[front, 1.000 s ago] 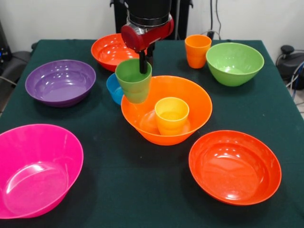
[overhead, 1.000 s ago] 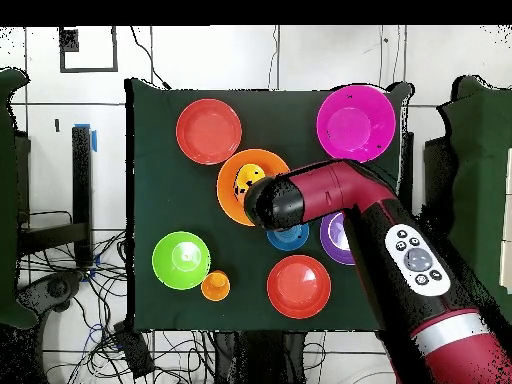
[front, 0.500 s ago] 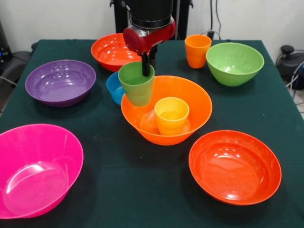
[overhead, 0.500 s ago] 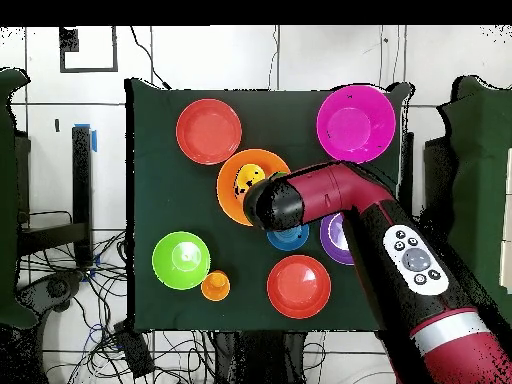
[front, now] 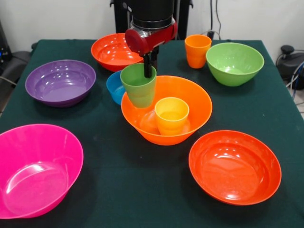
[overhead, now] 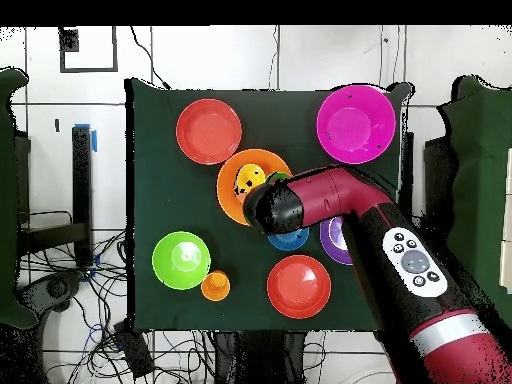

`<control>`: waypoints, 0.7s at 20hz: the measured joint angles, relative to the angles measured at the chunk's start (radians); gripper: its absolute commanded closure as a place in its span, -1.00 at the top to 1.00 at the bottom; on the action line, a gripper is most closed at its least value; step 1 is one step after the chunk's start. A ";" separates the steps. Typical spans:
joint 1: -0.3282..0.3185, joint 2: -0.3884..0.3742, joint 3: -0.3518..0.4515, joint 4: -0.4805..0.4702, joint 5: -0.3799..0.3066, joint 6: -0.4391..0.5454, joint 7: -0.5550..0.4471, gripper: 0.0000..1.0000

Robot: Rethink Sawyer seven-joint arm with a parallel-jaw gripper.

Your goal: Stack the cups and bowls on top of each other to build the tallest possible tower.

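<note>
Carrying green cup (front: 138, 85) pinched at its rim by gripper (front: 147, 70) | yellow cup (front: 171, 115) sits lower, near table's middle in front view

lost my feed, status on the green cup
Pincer shut on green cup, airborne over light orange bowl rim. Yellow cup sits inside bowl. Nothing blocking.

Seen from the front, the central bowl (front: 199, 102) has one cup (front: 171, 115) standing inside it. A lifted cup (front: 138, 85) hangs from the gripper (front: 148, 66) above its rim at 10 o'clock, and the small bowl (front: 114, 88) sits just behind this cup. Around the central bowl lie:
- the far bowl (front: 109, 50) at 11 o'clock
- the left bowl (front: 60, 81) at 10 o'clock
- the near-left bowl (front: 33, 171) at 8 o'clock
- the near-right bowl (front: 234, 166) at 4 o'clock
- the far-right bowl (front: 234, 63) at 2 o'clock, with the third cup (front: 197, 51) just beside it at 1 o'clock
</note>
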 measured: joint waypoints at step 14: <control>0.015 0.050 -0.045 0.000 -0.001 -0.023 0.000 -1.00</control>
